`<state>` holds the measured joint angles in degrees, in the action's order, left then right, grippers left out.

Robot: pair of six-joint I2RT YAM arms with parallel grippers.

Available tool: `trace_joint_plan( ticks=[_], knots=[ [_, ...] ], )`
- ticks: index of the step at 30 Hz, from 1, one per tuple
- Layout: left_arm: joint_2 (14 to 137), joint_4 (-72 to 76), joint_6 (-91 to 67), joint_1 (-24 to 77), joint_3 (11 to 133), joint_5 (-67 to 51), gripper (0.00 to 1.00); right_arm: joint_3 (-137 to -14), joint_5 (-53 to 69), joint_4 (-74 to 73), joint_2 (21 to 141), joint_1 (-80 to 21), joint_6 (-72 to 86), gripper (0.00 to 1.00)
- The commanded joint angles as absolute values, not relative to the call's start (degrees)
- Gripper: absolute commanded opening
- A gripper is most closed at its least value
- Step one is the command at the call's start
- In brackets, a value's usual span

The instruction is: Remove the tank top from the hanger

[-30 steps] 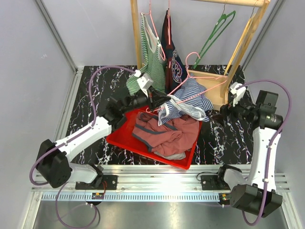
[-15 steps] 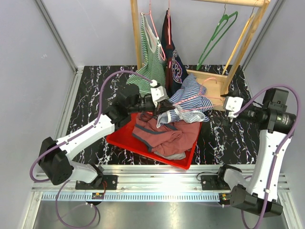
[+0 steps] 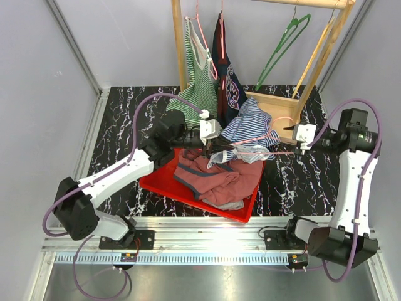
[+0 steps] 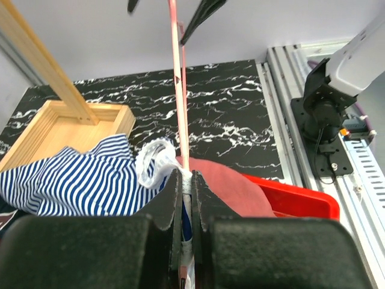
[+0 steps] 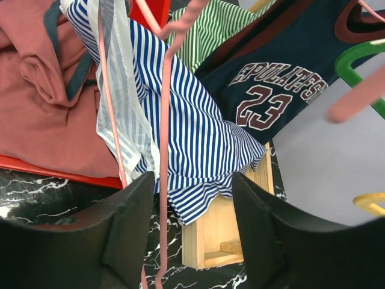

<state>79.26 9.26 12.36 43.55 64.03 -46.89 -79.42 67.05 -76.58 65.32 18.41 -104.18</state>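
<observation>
One pink hanger (image 4: 178, 90) lying crosswise, carrying striped tank top (image 3: 250, 123), left jaws clenching the hanger, right jaws parted

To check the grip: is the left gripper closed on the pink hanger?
Yes, the left gripper is shut on the pink hanger rod.
</observation>
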Motion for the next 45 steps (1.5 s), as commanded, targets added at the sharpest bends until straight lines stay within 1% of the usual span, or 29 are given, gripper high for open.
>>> trace_joint_plan(
  ticks=[1,6,9,10,11,12,13,14,15,17,18,19,23,25,28,31,32,38,40,41,45],
  knots=[
    [79.89,18.09,10.47,43.68,66.44,-50.54,0.0,-78.23,68.65,-93.52,66.01,16.97,-108.02,0.52],
    [81.21,21.26,8.0,44.03,66.53,-51.24,0.0,-76.91,68.2,-93.08,66.09,14.68,-107.84,0.41],
    [81.74,22.59,7.21,44.38,66.27,-50.72,0.0,-76.29,67.68,-92.73,65.57,14.15,-107.49,0.21],
    [81.65,22.59,7.21,44.38,66.18,-50.19,0.0,-76.38,67.24,-91.94,65.22,14.15,-107.23,0.16],
    [81.39,22.67,7.21,44.38,65.66,-49.4,0.05,-76.55,66.54,-91.24,64.78,14.15,-104.62,0.1],
    [81.13,22.85,7.38,44.38,65.22,-47.13,0.11,-76.99,65.58,-90.53,63.73,14.15,-103.11,0.08],
    [80.6,22.59,7.64,44.38,64.78,-45.8,0.2,-78.21,62.35,-90.27,63.2,14.15,-102.31,0.04],
    [80.16,22.5,8.17,44.38,63.73,-43.09,0.32,-78.83,60.4,-90.26,62.85,14.15,-100.83,0.03],
    [79.03,22.41,9.39,44.3,63.11,-41.94,0.37,-79.53,58.47,-90.26,61.97,14.15,-99.51,0.0],
    [77.96,22.06,10.63,44.21,61.88,-39.48,0.44,-81.29,52.84,-89.91,61.18,14.15,-95.63,0.0],
    [76.91,21.71,11.77,43.95,61.44,-39.03,0.51,-81.47,51.08,-90.26,60.48,14.15,-95.54,0.0],
    [76.56,21.19,12.13,43.86,61.26,-38.76,0.53,-81.56,47.93,-90.87,60.03,14.15,-94.84,0.0],
    [74.45,19.08,13.97,43.07,59.95,-37.36,0.63,-81.21,42.99,-92.11,57.93,14.15,-93.17,0.0],
    [73.13,17.14,15.64,42.89,59.24,-36.83,0.73,-81.3,40.27,-92.2,57.22,14.15,-91.59,0.0],
    [71.9,14.16,18.54,42.8,58.1,-35.6,0.76,-81.12,36.83,-91.5,55.55,14.15,-89.31,0.0],
    [71.54,11.52,21.35,42.89,57.57,-35.59,0.8,-81.21,34.37,-90.09,53.97,14.15,-87.02,0.0],
    [71.28,11.17,21.88,42.8,57.48,-35.6,0.84,-81.38,33.93,-89.83,53.53,14.15,-86.4,0.0],
    [71.37,10.02,23.9,42.8,58.8,-35.68,0.87,-86.13,34.63,-93.78,53.97,14.15,-84.73,0.0],
    [71.89,8.88,24.43,42.8,59.59,-35.42,0.88,-86.57,33.05,-93.69,53.62,14.15,-84.11,0.0],
    [71.98,8.7,24.61,42.89,59.76,-35.25,0.92,-86.66,32.18,-93.69,53.61,14.15,-83.85,0.0],
    [72.07,11.06,23.64,42.8,59.15,-29.63,0.92,-88.67,27.34,-92.72,53.79,14.15,-81.3,0.0]
  ],
)
